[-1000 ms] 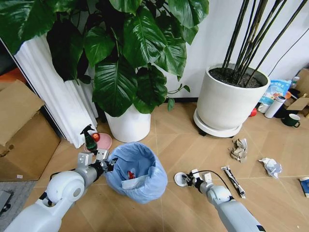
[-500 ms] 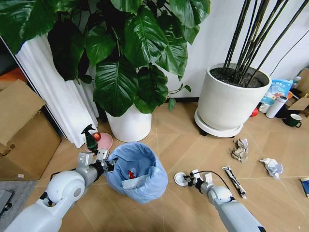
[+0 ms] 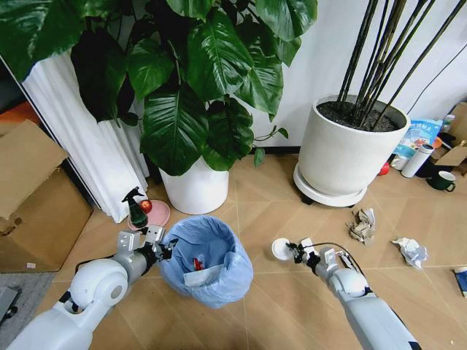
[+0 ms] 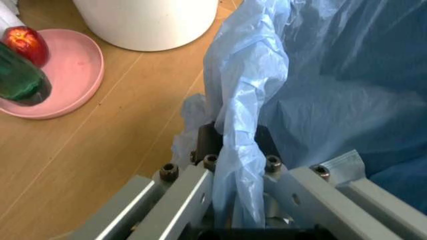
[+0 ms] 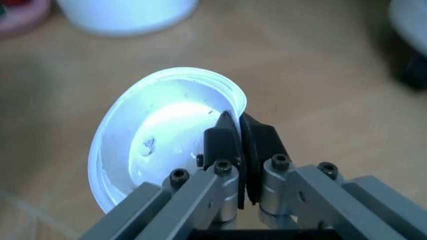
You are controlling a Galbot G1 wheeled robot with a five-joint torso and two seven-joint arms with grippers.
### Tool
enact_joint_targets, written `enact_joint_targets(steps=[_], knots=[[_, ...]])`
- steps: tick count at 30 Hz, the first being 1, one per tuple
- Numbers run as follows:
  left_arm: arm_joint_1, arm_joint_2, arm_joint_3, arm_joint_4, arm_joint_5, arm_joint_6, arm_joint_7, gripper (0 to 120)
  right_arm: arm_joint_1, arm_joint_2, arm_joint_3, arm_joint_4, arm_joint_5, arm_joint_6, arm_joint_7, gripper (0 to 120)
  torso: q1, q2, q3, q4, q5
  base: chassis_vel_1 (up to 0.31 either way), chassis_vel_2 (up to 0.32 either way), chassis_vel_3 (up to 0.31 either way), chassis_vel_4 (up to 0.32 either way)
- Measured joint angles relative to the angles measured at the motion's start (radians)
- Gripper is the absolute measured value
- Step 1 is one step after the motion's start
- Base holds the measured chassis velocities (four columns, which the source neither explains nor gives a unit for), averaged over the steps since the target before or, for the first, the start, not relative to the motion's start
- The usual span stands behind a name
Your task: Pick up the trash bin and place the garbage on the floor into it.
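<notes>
Trash bin (image 3: 206,260) stays pinched by the left end effector (image 3: 162,248), while the right end effector (image 3: 292,250), clamped on the white disc (image 3: 280,249), has just lifted it off the floor (image 3: 277,211), so dropping it in looks next.

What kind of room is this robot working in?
Probably an office or lounge corner, though I can't be sure: large potted plants in white pots against a wall, tan chevron wood-look floor, cardboard boxes, and a thermos and mug by the wall.

Looks like an office corner or lobby. Big potted plants in white pots (image 3: 349,153), chevron wood floor (image 3: 270,204), plus cardboard boxes (image 3: 33,197) stacked against the wall.
</notes>
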Motion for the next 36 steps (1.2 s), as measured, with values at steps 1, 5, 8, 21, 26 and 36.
enact_joint_targets(steps=[1, 5, 8, 21, 26, 36], knots=[[0.000, 0.000, 0.000, 0.000, 0.000, 0.000, 0.000, 0, 0.000, 0.000, 0.000, 0.000, 0.000, 0.000, 0.000, 0, 0.000, 0.000, 0.000, 0.0000, 0.0000, 0.000, 0.000, 0.000, 0.000], [0.002, 0.000, 0.003, 0.001, 0.004, 0.000, 0.000, 0, -0.002, -0.049, 0.013, 0.121, 0.072, -0.025, 0.001, 0, 0.000, 0.000, 0.000, 0.0001, -0.0003, 0.000, 0.000, 0.000, 0.000], [-0.007, 0.002, 0.017, 0.006, 0.005, 0.000, 0.000, 0, -0.002, -0.117, 0.004, 0.248, 0.148, -0.054, 0.007, 0, 0.000, 0.000, 0.000, 0.0000, -0.0003, 0.000, 0.000, 0.000, 0.000], [-0.146, -0.003, 0.167, 0.054, -0.032, 0.015, -0.022, 0, 0.064, -0.235, -0.117, 0.541, 0.302, -0.124, 0.027, 0, 0.000, 0.000, 0.000, 0.0000, -0.0003, 0.000, 0.000, 0.000, 0.000], [-0.265, -0.030, 0.273, 0.099, -0.091, 0.022, -0.054, 0, 0.143, -0.265, -0.263, 0.630, 0.374, -0.169, 0.042, 0, 0.000, 0.000, 0.000, 0.0002, -0.0004, 0.000, 0.000, 0.000, 0.000], [-0.323, -0.035, 0.300, 0.124, -0.136, 0.023, -0.071, 0, 0.128, -0.278, -0.382, 0.626, 0.329, -0.164, 0.034, 0, 0.000, 0.000, 0.000, 0.0000, -0.0002, 0.000, 0.000, 0.000, 0.000]])
